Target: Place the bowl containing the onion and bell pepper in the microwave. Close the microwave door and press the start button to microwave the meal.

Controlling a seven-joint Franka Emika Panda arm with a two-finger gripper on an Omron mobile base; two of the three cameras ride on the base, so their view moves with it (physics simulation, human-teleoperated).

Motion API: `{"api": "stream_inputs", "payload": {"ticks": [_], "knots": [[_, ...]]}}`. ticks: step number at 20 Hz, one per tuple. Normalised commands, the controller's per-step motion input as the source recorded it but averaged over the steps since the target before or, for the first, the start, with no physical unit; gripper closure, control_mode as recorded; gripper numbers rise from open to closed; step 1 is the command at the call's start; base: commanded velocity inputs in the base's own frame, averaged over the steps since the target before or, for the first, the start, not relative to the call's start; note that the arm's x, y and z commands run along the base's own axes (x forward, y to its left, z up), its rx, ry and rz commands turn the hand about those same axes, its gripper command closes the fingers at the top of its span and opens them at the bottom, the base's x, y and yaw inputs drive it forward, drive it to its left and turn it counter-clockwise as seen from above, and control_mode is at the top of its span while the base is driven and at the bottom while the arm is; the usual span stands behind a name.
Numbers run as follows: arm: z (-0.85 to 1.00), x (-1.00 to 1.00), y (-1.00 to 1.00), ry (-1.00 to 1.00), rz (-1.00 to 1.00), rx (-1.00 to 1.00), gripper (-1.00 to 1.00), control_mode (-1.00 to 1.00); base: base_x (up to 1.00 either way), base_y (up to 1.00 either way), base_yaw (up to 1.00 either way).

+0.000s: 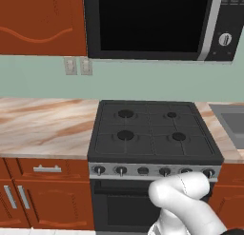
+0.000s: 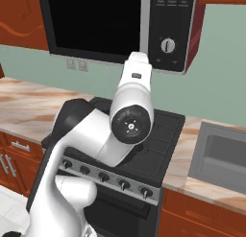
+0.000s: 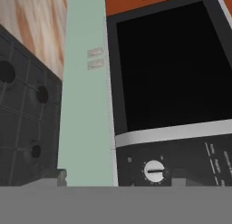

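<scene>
Microwave door (image 1: 150,21) shut above the stove (image 1: 152,129), hand aimed at control panel (image 3: 181,166); pincer state unclear, better closed to press start squarely beside white knob (image 3: 154,170).

A marbled countertop (image 1: 45,127) is running along the wall, flanking a black four-burner stove (image 1: 151,129) on both sides.

I count one microwave (image 1: 157,24) with one microwave door (image 1: 147,20) and one round white knob (image 1: 225,39) on its panel. Below it sits one stove (image 1: 152,129) with four burners and six front knobs. Two wall switches (image 1: 77,65) share the backsplash, and one sink (image 2: 223,157) sits in my worktop (image 1: 43,127).
</scene>
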Motion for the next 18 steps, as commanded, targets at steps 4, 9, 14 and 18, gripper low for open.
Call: {"api": "stream_inputs", "payload": {"ticks": [4, 9, 14, 18], "knots": [[0.0, 0.24, 0.0, 0.0, 0.0, 0.0, 1.0, -1.0, 0.0, 0.0, 0.0], [0.0, 0.21, 0.0, 0.0, 0.01, 0.0, 1.0, -1.0, 0.0, 0.0, 0.0], [0.0, 0.22, 0.0, 0.0, 0.03, 0.0, 1.0, -1.0, 0.0, 0.0, 0.0], [0.01, 0.27, 0.0, 0.0, 0.03, 0.0, 1.0, -1.0, 0.0, 0.0, 0.0]]}}
